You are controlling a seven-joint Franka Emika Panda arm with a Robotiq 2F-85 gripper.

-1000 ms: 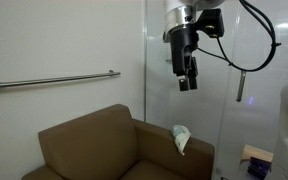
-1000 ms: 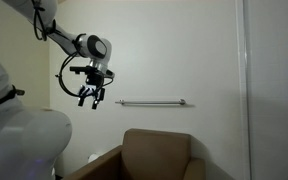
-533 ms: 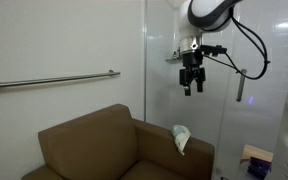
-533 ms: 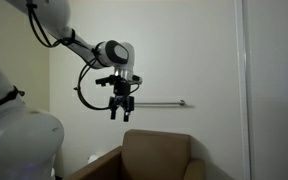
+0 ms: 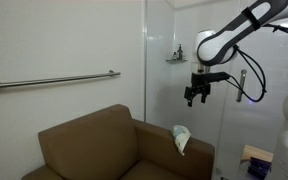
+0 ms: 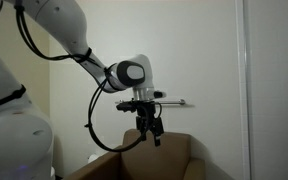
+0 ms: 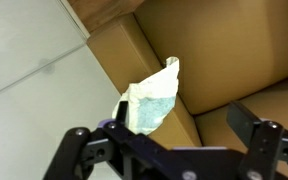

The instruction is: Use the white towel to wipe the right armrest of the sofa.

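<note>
One white towel [image 5: 181,137] lies crumpled on right armrest [image 5: 192,154] of brown sofa [image 5: 84,145], part drooping over side. Gripper [image 5: 195,96] hangs well above it, empty. Wrist view shows fingers [image 7: 76,142] spread wide, towel framed between them far below.

Risks, as judged:
- Off-centre descent nudges towel off armrest onto floor.
- Pinching only loose fold lets cloth slip out mid-wipe.
- Pressing too deep jams fingertips into upholstery.
- Glass panel [image 5: 162,100] near armrest; arm or cable may strike it.
</note>
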